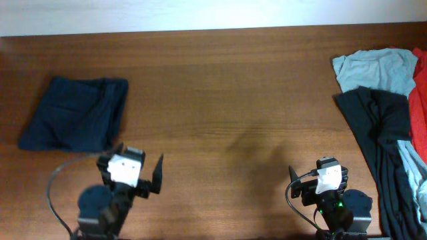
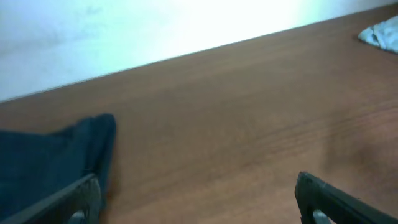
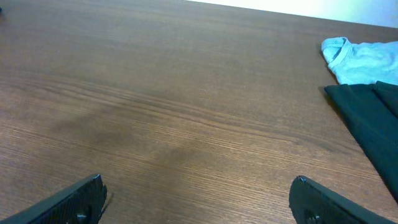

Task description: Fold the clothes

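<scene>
The dark navy-blue shorts (image 1: 77,113) lie folded into a compact rectangle at the left of the wooden table. In the left wrist view their edge (image 2: 50,162) shows at the lower left, just beyond the left finger. My left gripper (image 1: 133,175) is open and empty, near the front edge, just right of and nearer than the shorts; it also shows in the left wrist view (image 2: 196,202). My right gripper (image 1: 321,181) is open and empty at the front right, over bare wood, and shows in the right wrist view (image 3: 199,202).
A pile of other clothes lies at the right edge: a pale light-blue shirt (image 1: 373,70), a long black garment (image 1: 383,133) and something red (image 1: 420,100). The shirt (image 3: 364,59) and black garment (image 3: 373,118) also show in the right wrist view.
</scene>
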You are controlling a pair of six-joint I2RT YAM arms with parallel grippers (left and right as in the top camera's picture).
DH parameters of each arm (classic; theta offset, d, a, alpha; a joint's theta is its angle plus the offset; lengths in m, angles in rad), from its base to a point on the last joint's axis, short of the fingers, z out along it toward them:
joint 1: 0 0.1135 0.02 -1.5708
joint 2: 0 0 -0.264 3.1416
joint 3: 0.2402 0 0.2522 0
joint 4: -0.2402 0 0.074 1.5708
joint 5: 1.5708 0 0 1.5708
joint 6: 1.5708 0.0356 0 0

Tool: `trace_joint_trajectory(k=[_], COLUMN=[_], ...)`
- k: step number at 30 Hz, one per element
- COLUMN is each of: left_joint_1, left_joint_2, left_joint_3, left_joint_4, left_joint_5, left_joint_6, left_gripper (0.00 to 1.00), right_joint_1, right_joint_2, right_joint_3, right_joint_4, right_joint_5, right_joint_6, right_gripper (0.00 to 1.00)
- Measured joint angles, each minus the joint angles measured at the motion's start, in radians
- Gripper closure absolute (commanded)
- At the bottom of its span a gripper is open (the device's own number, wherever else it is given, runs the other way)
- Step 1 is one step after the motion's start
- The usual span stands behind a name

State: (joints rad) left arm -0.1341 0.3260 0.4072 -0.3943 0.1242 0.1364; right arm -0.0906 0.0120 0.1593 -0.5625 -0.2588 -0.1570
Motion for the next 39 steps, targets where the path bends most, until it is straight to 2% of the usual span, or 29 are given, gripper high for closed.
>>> trace_joint_trajectory(k=[6,14,39], left_joint_1=[0.0,0.0,0.0], left_joint_2=[-0.161,-0.3,-0.307], left_joint_3=[-0.168,-0.289,-0.29], left_joint_4=[0.018,0.029,0.039], left_joint_5=[0.018,0.023,0.023], left_joint_6=[-0.032,-0.04,-0.044], left_gripper=[0.01,0.01,0.01], right_joint_1=[0.0,0.0,0.0], right_joint_2=[0.0,0.0,0.0], right_joint_3=[0.0,0.0,0.0], right_joint_4=[0.0,0.0,0.0], right_joint_5=[0.0,0.0,0.0], right_joint_6=[0.0,0.0,0.0], right_gripper=[0.02,0.01,0.01])
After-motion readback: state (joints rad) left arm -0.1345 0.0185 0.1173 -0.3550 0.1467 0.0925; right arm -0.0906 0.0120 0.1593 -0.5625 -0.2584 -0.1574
